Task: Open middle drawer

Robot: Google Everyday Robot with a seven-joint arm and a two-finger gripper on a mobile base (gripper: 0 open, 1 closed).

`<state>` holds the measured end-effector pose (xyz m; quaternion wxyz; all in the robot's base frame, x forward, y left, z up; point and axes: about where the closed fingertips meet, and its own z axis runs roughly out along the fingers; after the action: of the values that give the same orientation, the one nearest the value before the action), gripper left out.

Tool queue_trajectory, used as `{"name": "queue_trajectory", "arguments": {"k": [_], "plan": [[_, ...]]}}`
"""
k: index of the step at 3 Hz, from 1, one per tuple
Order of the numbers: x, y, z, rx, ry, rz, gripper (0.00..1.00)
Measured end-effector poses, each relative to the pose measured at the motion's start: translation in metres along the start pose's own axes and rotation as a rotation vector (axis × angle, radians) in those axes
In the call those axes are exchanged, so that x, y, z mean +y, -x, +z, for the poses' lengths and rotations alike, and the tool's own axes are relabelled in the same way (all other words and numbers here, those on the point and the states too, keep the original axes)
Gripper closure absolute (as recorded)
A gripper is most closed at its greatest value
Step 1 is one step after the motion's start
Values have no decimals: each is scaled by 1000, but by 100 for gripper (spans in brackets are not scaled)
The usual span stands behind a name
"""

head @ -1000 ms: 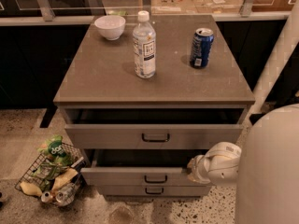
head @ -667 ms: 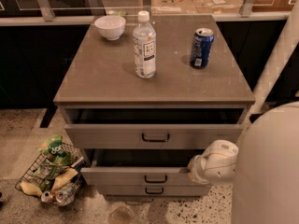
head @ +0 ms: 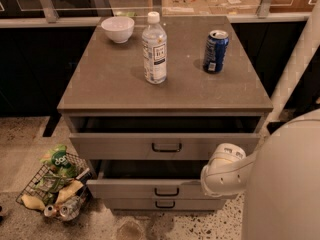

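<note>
The middle drawer (head: 145,188) of the grey cabinet stands pulled out, its shallow grey front below the top drawer, with a small black loop handle (head: 166,191) at centre. Its dark opening shows behind the front. The top drawer (head: 125,145) is also pulled out a little. The lowest drawer (head: 165,204) sits closed beneath. My gripper (head: 212,180) is at the right end of the middle drawer front; only the white rounded wrist shows, and it covers that end of the drawer.
On the cabinet top (head: 110,84) stand a white bowl (head: 118,29), a clear water bottle (head: 154,49) and a blue can (head: 215,51). A wire basket (head: 55,186) with packets and cans sits on the floor at left. My white body (head: 285,184) fills the lower right.
The white wrist has shifted slightly up and left beside the middle drawer. The drawers and the things on top have not moved.
</note>
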<state>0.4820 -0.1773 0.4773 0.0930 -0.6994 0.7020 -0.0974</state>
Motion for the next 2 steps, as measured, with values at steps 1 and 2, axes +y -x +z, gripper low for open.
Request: {"name": "queue_trajectory", "arguments": {"k": [1,2], "plan": [[0,0,0,0,0,0,100],[-8,-5,-2,-26,-44,-2,100]]}}
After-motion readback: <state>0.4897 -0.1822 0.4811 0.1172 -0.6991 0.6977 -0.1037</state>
